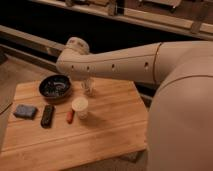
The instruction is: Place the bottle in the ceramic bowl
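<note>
The ceramic bowl [55,88] is black and glossy and sits at the back left of the wooden table [110,130]. The bottle [89,90] is small, pale and translucent. It stands upright just right of the bowl, near the table's back edge. My gripper [87,82] reaches down from the big white arm. The arm's wrist hides most of it. Whether it is touching the bottle cannot be told.
A white cup [79,107] with a cream top stands in front of the bottle. A small red item [70,116] lies beside the cup. A black remote [47,115] and a blue sponge [25,111] lie at the left. Dark shelving runs behind the table.
</note>
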You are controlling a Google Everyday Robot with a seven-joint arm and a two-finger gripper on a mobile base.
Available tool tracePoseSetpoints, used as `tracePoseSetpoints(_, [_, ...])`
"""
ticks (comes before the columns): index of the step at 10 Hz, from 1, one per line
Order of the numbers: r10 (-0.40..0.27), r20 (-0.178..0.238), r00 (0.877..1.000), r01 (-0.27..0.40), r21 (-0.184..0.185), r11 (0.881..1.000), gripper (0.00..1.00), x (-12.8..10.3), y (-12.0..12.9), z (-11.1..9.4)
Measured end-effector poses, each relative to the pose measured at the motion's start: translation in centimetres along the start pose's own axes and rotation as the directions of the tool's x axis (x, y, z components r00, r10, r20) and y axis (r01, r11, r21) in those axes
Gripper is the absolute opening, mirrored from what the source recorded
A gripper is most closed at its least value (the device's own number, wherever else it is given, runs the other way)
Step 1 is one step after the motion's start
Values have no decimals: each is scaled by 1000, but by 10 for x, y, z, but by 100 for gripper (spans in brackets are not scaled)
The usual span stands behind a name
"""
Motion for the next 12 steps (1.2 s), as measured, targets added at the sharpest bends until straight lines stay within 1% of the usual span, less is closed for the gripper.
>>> tracePoseSetpoints(2, [-26,-10,1000,26,8,1000,65,-5,-4,14])
tracePoseSetpoints(4, [-52,-13,999,53,17,998,65,-17,-5,26])
tracePoseSetpoints(8, [-93,-9,996,94,13,996,65,-41,2,42])
tracePoseSetpoints(9, [-103,-16,995,104,16,994,65,-46,2,50])
tracePoseSetpoints(12, [-103,-38,994,105,38,994,65,-51,-6,66])
